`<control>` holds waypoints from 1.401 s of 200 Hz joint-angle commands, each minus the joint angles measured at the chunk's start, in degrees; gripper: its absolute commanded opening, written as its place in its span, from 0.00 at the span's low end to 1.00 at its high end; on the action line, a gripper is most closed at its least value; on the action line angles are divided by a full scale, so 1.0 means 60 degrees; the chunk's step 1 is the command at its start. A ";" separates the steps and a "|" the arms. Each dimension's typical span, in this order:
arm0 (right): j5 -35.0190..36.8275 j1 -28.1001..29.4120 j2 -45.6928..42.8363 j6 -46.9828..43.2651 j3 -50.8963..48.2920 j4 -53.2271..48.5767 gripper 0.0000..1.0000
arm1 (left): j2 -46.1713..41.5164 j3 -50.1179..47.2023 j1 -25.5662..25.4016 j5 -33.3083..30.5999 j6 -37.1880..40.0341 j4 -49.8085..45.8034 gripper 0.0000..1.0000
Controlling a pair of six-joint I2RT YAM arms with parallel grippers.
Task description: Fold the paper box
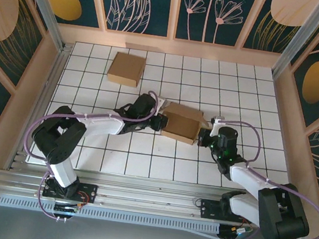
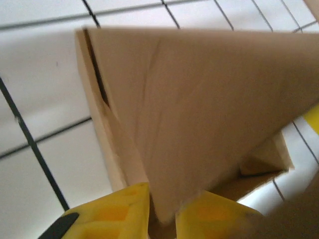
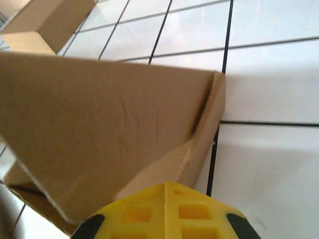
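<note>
A white table [image 1: 237, 83], ruled with a black grid, is enclosed by pale wooden framing and dark teal wall panels [image 1: 141, 2] painted with gold discs and line-drawn plants. An aluminium rail [image 1: 147, 199] is fixed along the near edge.

The paper box [image 1: 181, 123] is set directly between the two sets of jaws, with one flap raised. A second box [image 1: 125, 69], closed, is placed well beyond the left gripper [image 1: 158, 121] and apart from it.

In the left wrist view, the left gripper [image 2: 169, 194] is seen with its yellow fingers slightly parted and a corner of the cardboard flap [image 2: 199, 109] between them. The flap is not pinched. The right gripper [image 3: 165, 186] is seen with its fingers pressed fully together and nothing between them, the box wall just ahead of their tips.

From above, both sets of fingertips are too small to be read against the box. The box is blurred and cut off at the frame edges in both wrist views.
</note>
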 commanded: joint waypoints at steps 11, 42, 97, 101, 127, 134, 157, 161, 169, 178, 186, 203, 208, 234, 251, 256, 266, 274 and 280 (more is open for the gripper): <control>0.0372 0.0162 -0.0325 0.0010 -0.0163 0.0085 0.00 | -0.0925 -0.0614 -0.0049 0.0093 -0.0512 0.0547 0.31; 0.0405 0.0204 -0.0430 -0.0082 -0.0171 0.0088 0.00 | -0.1599 -0.1153 -0.0053 0.0177 -0.0813 0.0681 0.36; -0.0693 0.0298 -0.2131 0.0294 -0.0275 -0.1065 0.35 | -0.3648 -0.2488 -0.0114 0.0663 -0.1767 0.1148 0.36; -0.0776 0.0303 -0.2407 0.0382 -0.0274 -0.1303 0.36 | -0.3868 -0.2553 -0.0127 0.0664 -0.1876 0.1086 0.37; -0.1449 0.0303 -0.4439 0.1024 0.0093 -0.3156 0.42 | -0.5506 -0.2672 -0.0180 0.0371 -0.2547 0.0280 0.39; -0.1655 0.0324 -0.5081 0.1148 0.0345 -0.3637 0.43 | -0.5851 -0.2409 -0.0174 0.0239 -0.2644 -0.0103 0.40; -0.2499 0.0288 -0.4785 0.1265 0.2151 -0.4871 0.44 | -0.6195 -0.0667 -0.0053 -0.0207 -0.2683 -0.1755 0.37; -0.2563 0.0297 -0.4665 0.1286 0.2425 -0.4893 0.45 | -0.6036 -0.0349 0.0079 -0.0074 -0.2697 -0.1891 0.37; -0.2575 0.0287 -0.4383 0.1370 0.2923 -0.4884 0.45 | -0.5580 0.0156 0.0497 0.0616 -0.2811 -0.1921 0.37; -0.2671 0.0252 -0.4010 0.1503 0.3420 -0.4831 0.48 | -0.4913 0.0565 0.1049 0.1416 -0.3041 -0.1794 0.37; -0.2647 0.0120 -0.3534 0.1930 0.3822 -0.4828 0.50 | -0.4295 0.0995 0.1424 0.1708 -0.3058 -0.1758 0.37; -0.2648 -0.0455 -0.1928 0.3012 0.5061 -0.5747 0.51 | -0.2919 0.2221 0.1755 0.1403 -0.2220 -0.2624 0.40; -0.2725 -0.0617 -0.1361 0.3209 0.5494 -0.6177 0.52 | -0.2561 0.2522 0.1813 0.1441 -0.2072 -0.2798 0.40; -0.2670 -0.0758 0.0674 0.3527 0.6775 -0.7328 0.55 | -0.0825 0.3788 0.1870 0.1974 -0.1658 -0.3580 0.45; -0.2209 -0.0768 0.1097 0.3930 0.6602 -0.7306 0.55 | -0.0272 0.3725 0.1881 0.2556 -0.1907 -0.3292 0.49; -0.2081 -0.0757 0.1193 0.4008 0.6538 -0.7369 0.55 | -0.0188 0.3641 0.1870 0.2696 -0.1970 -0.3176 0.51; -0.2045 -0.0758 0.1329 0.4089 0.6316 -0.7415 0.55 | -0.0106 0.3309 0.1870 0.3192 -0.2210 -0.2696 0.53; -0.2088 -0.0749 0.1381 0.4135 0.6085 -0.7396 0.53 | -0.0062 0.3110 0.1852 0.3485 -0.2316 -0.2426 0.54; -0.2106 -0.0707 0.1385 0.4205 0.5884 -0.7314 0.51 | -0.0056 0.2914 0.1828 0.3828 -0.2416 -0.2118 0.55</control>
